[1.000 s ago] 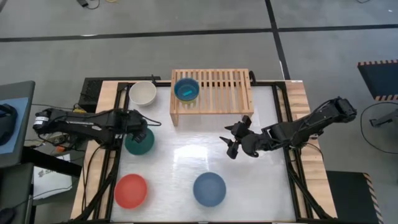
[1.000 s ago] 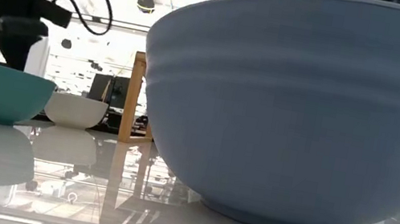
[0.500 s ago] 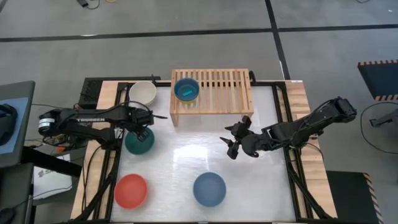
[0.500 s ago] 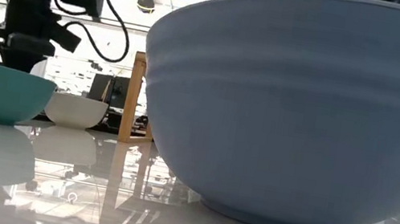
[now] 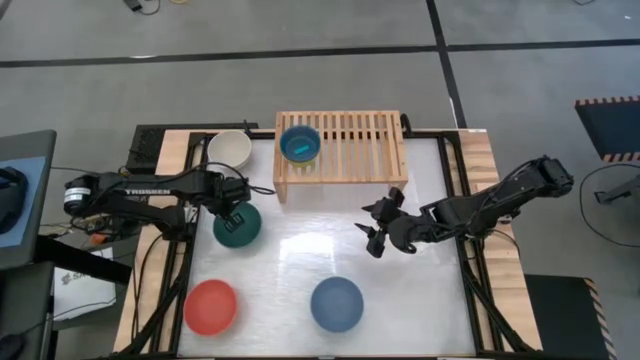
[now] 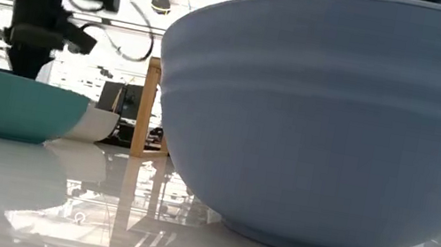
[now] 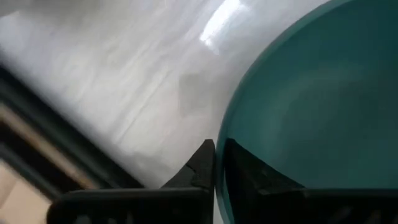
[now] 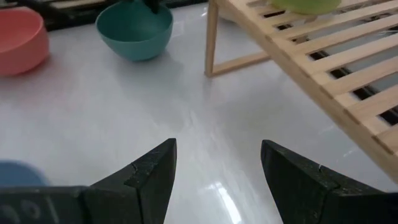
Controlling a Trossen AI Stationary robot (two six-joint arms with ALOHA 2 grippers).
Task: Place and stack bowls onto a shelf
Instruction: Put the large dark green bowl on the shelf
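Observation:
A dark teal bowl (image 5: 238, 228) stands on the white table, left of centre, with my left gripper (image 5: 233, 209) shut on its far rim. My right gripper (image 5: 374, 236) hovers open over the table's middle, right of the teal bowl and in front of the shelf (image 5: 350, 150). It has nothing between its fingers (image 8: 152, 171). The pale slatted shelf stands at the far edge, with a cyan bowl (image 5: 299, 143) on its left end. On the table stand a white bowl (image 5: 229, 150), a red bowl (image 5: 210, 306) and a slate blue bowl (image 5: 336, 303). My left gripper pinches the teal bowl's rim (image 7: 219, 163) on the bowl's far side. One finger (image 7: 249, 171) is inside the bowl and the other (image 7: 200, 168) is outside. The fingers come from above, pointing down. In the low view the bowl (image 6: 17, 107) stays upright with its foot on the table.
The white bowl stands close behind the teal one, at the far left. The shelf's near left leg (image 8: 212, 37) stands right of the teal bowl. The slate blue bowl (image 6: 330, 115) fills most of the low view. Bare table lies between the two arms.
My left gripper has gone toward the table's right edge, over to the teal bowl's far rim, and has taken hold of it. The bowl has slid a little toward the right edge and stays upright.

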